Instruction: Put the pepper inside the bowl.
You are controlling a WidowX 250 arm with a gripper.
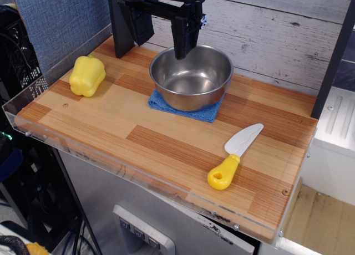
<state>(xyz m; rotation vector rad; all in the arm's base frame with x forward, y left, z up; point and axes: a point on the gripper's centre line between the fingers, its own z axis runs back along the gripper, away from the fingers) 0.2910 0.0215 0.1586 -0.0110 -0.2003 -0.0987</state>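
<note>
The yellow pepper point(87, 75) lies on the wooden board near its left back corner, its lobes glossy. The steel bowl point(191, 91) stands at the back middle of the board on a blue cloth point(206, 115) and holds nothing. My black gripper point(163, 41) hangs above the bowl's back left rim, well to the right of the pepper. Its two fingers stand apart and nothing is between them.
A toy knife point(233, 158) with a yellow handle and white blade lies at the front right of the board point(138, 138). A clear plastic lip runs along the board's left and front edges. A wooden wall stands behind, and a dark post point(333, 61) stands at the right.
</note>
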